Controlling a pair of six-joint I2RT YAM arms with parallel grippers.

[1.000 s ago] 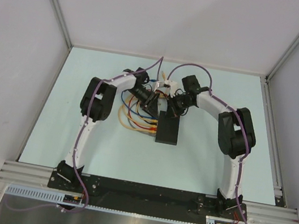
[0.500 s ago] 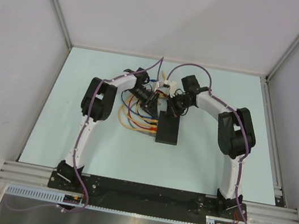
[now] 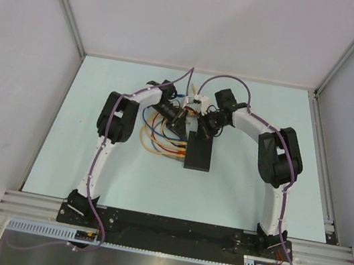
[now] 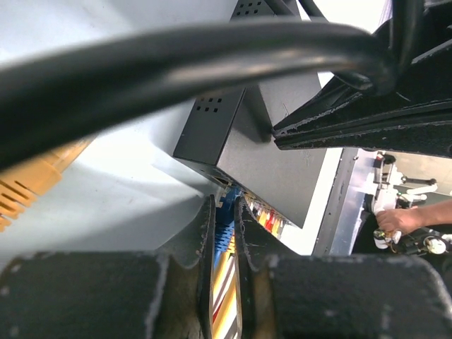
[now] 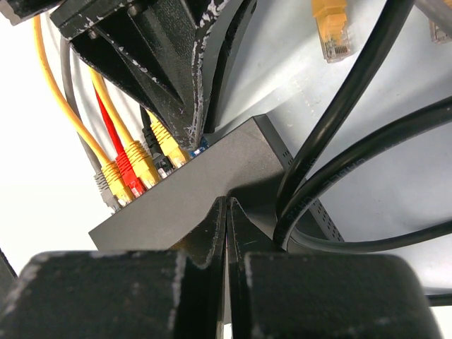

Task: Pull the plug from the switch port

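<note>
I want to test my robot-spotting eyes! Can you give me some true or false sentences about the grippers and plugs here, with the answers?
1. The right gripper is shut, just above the black box. True.
2. The left gripper is wide open with nothing in it. False: its fingers pinch a blue plug at the box's edge.
3. A red plug sits in the box between yellow plugs. True.
4. No plug is in the box. False: the red and yellow ones sit in its ports.
5. One loose plug, yellow, lies on the table away from the box. True.
</note>
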